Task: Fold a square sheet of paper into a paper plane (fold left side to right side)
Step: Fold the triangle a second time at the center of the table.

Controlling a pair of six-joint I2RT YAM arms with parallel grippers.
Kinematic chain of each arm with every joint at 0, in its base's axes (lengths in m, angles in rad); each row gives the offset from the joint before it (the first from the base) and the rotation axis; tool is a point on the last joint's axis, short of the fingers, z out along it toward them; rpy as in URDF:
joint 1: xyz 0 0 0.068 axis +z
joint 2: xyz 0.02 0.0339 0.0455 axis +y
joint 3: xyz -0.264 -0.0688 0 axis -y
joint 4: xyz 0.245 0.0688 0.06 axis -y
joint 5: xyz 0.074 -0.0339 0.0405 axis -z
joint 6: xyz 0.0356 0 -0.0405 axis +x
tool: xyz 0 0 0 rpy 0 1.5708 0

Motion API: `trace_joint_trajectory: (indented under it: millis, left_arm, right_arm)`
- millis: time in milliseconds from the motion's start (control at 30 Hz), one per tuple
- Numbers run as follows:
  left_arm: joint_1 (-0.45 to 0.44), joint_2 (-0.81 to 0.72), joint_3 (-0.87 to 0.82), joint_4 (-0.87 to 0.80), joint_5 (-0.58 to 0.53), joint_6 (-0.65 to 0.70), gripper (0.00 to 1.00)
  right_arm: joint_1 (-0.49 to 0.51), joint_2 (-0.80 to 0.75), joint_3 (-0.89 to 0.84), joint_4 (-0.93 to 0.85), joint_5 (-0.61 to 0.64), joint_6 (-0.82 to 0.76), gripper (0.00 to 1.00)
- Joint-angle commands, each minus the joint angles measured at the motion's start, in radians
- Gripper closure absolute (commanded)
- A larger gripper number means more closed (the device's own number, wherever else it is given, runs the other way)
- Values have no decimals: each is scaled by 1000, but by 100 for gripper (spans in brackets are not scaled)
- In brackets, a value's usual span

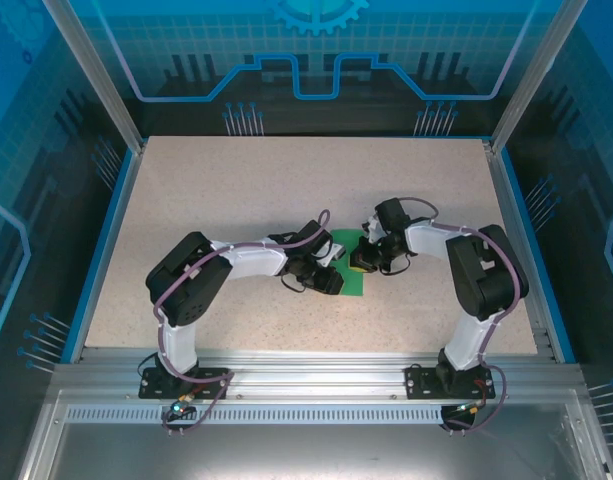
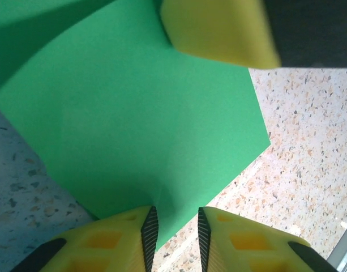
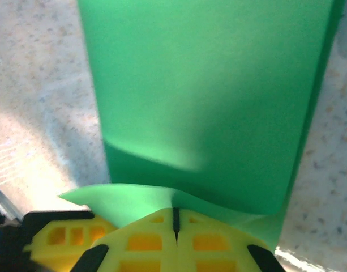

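Observation:
The square sheet of paper [image 1: 352,284] is bright green and lies at the table's middle between both grippers. In the left wrist view the sheet [image 2: 145,113] lies flat with one corner toward the speckled table. My left gripper [image 2: 174,224] stands over its near edge with a clear gap between the fingers; the edge runs into that gap. My right gripper [image 3: 175,212] is shut, pinching the sheet [image 3: 207,85] at an edge that curls up over the fingertips. One of its yellow fingers [image 2: 218,28] shows above the sheet. A paper plane is out of view.
The speckled beige table [image 1: 236,190] has a blue rim, and clear enclosure walls stand on the left, right and back. A metal rail [image 1: 306,375] with both arm bases runs along the near edge. Both arms bend inward toward the centre.

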Motion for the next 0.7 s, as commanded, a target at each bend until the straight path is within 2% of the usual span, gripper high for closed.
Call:
trace_joint_trajectory:
  millis: [0, 367, 667]
  left_arm:
    - [-6, 20, -48, -70, -21, -6, 71]
    - [-7, 20, -47, -66, -34, -7, 74]
    - [-7, 22, -47, -88, -78, -17, 76]
  right_arm:
    - [4, -49, -2, -63, -52, -44, 99]
    - [97, 22, 1, -8, -57, 7, 100]
    - [107, 83, 25, -69, 25, -38, 100]
